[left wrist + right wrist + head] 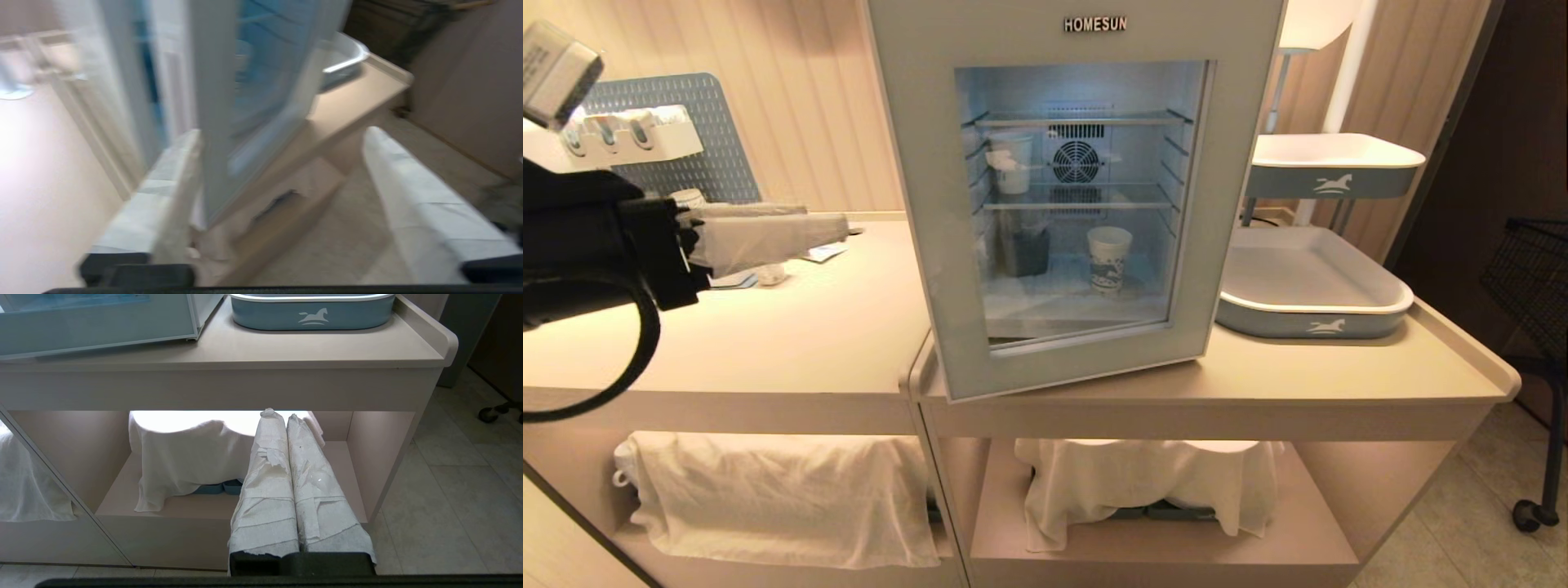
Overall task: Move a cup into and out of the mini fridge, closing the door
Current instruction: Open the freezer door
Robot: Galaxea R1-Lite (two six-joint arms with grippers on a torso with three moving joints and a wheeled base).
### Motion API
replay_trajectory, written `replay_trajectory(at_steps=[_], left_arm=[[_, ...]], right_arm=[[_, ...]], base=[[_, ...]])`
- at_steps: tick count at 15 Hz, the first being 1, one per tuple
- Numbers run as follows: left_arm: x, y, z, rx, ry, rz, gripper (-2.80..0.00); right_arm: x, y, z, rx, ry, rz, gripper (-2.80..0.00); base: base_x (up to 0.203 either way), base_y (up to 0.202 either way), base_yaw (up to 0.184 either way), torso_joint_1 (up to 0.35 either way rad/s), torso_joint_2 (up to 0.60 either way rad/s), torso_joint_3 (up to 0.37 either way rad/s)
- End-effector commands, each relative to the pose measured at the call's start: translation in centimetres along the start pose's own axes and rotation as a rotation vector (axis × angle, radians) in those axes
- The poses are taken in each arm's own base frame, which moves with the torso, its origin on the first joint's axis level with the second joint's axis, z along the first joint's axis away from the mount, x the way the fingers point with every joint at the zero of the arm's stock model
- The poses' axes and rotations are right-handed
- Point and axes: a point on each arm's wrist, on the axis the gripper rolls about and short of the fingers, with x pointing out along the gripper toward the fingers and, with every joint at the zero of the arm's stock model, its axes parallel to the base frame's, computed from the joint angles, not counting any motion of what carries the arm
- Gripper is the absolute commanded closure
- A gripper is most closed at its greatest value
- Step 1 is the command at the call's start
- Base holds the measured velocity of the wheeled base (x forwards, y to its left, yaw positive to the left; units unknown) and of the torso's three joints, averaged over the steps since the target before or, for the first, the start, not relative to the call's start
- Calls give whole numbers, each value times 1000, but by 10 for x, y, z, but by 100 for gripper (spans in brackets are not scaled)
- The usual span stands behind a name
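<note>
The cup (1108, 258) is sitting inside the mini fridge (1078, 163), well right of the left gripper (768, 229), jaws spread; the right gripper (280, 416) is pressed closed.

**Hotel-style refreshment corner, likely a staged room**

We read this as a guest-room or hospitality drinks station. A HOMESUN mini fridge (1078, 196) with a glass door (947, 245) sits on a pale beige counter (809, 327), a paper cup (1109, 259) inside. Grey-blue serving trays (1311, 286) with a horse emblem stand beside it, one raised on a stand. A pegboard rack (670, 139) holds small items. White cloths (776, 498) cover the lower shelves. Ribbed wall panelling, tiled floor, a wheeled wire cart (1535, 327) nearby.
</note>
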Motion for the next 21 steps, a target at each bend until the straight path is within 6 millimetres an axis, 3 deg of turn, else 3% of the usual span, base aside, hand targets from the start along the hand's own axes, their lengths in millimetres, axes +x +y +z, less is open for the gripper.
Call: replay_trajectory(at_steps=[1, 3, 7, 14, 17, 21], left_arm=[[2, 15, -1, 20, 11, 48, 0], [6, 34, -4, 86, 39, 127, 0], [28, 64, 8, 153, 63, 191, 0], [94, 113, 23, 189, 37, 365, 0], [123, 122, 17, 172, 31, 424, 0], [161, 109, 15, 54, -12, 410, 0]], right_arm=[[0, 0, 0, -1, 0, 0, 0], [0, 0, 0, -1, 0, 0, 0], [0, 0, 0, -1, 0, 1, 0], [0, 0, 0, -1, 0, 0, 0], [0, 0, 0, -1, 0, 1, 0], [0, 0, 0, -1, 0, 0, 0]], base=[[0, 0, 0, 0, 0, 0], [0, 0, 0, 0, 0, 0], [0, 0, 0, 0, 0, 0], [0, 0, 0, 0, 0, 0], [0, 0, 0, 0, 0, 0], [0, 0, 0, 0, 0, 0]])
